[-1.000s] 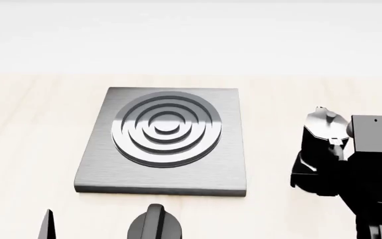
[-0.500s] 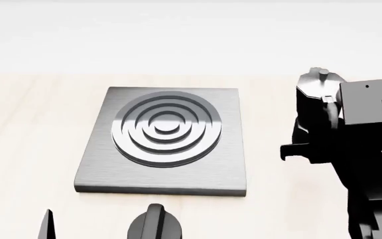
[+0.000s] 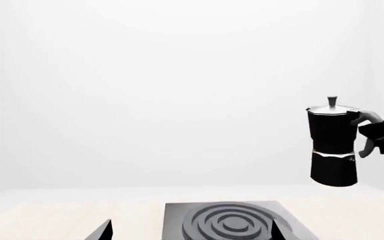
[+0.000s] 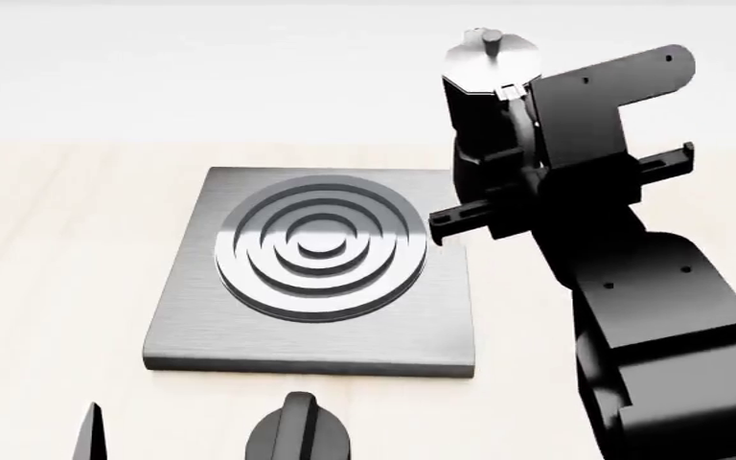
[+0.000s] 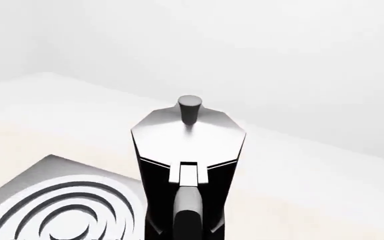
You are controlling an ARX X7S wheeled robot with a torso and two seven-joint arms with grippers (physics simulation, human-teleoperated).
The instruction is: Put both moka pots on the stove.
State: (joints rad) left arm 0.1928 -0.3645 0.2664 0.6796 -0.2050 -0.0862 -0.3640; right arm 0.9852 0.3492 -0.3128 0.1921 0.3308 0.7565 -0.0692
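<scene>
The pot [image 4: 483, 91] has gone up off the worktop [image 4: 61, 240] and over toward the stove [image 4: 323, 273], now high by its right edge, with the right end effector [image 4: 502, 163] clamped on its handle, so it can soon go down.

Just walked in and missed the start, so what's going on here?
The robot's right gripper holds one moka pot by its handle, upright and in the air near the right edge of the stove. The burner rings are bare; no pot is on the stove yet. The second pot is partly in view at the far right. A low black knob sits in front of the stove. The left gripper's state can't be told.
</scene>
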